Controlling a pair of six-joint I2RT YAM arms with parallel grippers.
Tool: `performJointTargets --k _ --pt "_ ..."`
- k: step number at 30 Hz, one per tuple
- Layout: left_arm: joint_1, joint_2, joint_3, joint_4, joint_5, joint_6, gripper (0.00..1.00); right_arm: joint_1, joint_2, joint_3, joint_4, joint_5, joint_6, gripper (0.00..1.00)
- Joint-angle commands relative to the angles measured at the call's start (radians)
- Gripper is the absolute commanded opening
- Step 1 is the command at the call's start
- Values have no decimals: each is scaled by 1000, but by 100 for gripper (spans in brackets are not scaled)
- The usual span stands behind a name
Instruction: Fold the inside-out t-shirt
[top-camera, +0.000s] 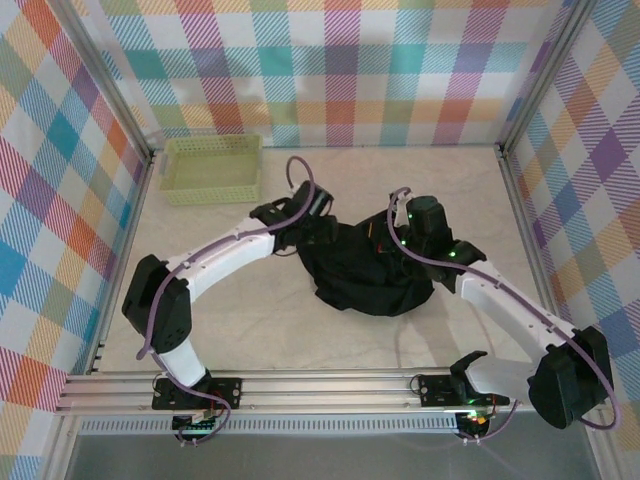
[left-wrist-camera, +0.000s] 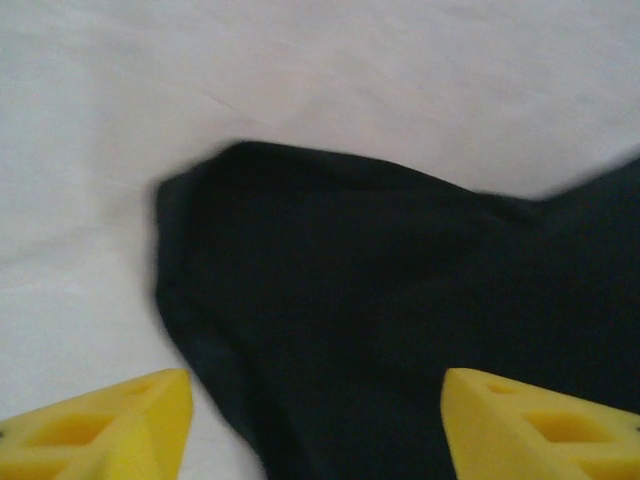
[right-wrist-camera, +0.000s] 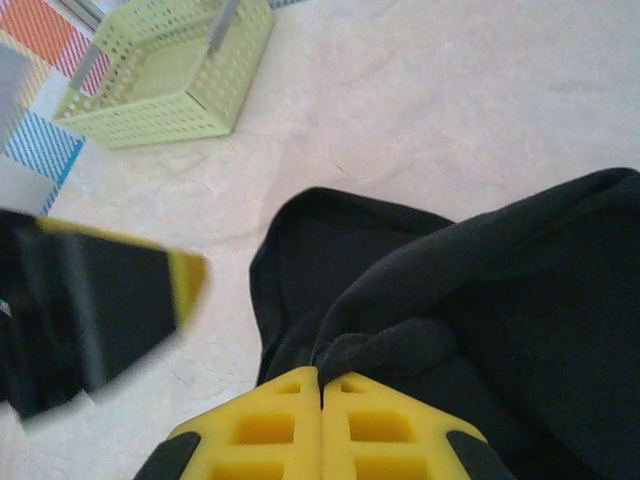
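Right gripper (right-wrist-camera: 320, 376) tight on bunched inside-out t-shirt (top-camera: 372, 272), long axis left-right.

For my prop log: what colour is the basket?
Pale yellow-green; the basket shows best in the right wrist view.

From above, the t-shirt (top-camera: 375, 275) is a dark heap. Its folds are too black to tell apart. The right arm (top-camera: 500, 295) covers part of its right side.

The left wrist view is all blurry. The left pincer (left-wrist-camera: 315, 385) has its two yellow fingers (left-wrist-camera: 130, 420) cut off by the bottom edge. The t-shirt runs off the right and bottom edges.

In the right wrist view, the right pincer (right-wrist-camera: 320, 378) is cut off at the bottom too. Its tips are pressed together at a bunched fold. Cloth is caught between them. On the left, the left pincer is a dark smear with a yellow tip. The basket (right-wrist-camera: 150, 110) is cut off by the top edge.
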Motion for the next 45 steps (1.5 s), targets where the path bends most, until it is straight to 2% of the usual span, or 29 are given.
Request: performJointTargets --k 1,4,14,16,22,28,31,34,38,41,43,45 --pt "-35 4 -34 175 161 -58 71 -3 -70 84 19 -33 -18 0" --pt "-58 21 -16 263 218 -98 73 -3 -99 74 14 -33 -17 0" --pt "-88 -12 -58 311 219 -155 75 -4 -129 19 -9 14 -24 0" --pt "-107 -29 -65 314 213 -141 82 -2 -120 19 -15 33 -27 0" --pt "-156 -33 -60 310 207 -138 86 -2 -109 20 -15 28 -30 0" --pt "-164 -6 -55 283 154 -147 79 -3 -117 20 -24 34 -31 0" --pt "-163 -13 -61 281 130 -131 67 -3 -133 22 -45 72 -31 0" --pt "-151 22 -48 188 60 -122 57 -3 -164 25 -54 84 -32 0" --pt "-111 70 -116 217 100 -144 55 -3 -188 48 -73 74 -32 0" --pt "-110 26 -185 282 104 -141 56 -4 -185 53 -92 88 -42 0" --pt "-125 -42 -213 298 81 -123 59 -3 -182 44 -95 89 -44 0" --pt "-145 -107 -221 299 57 -94 67 -3 -178 35 -89 82 -39 0"
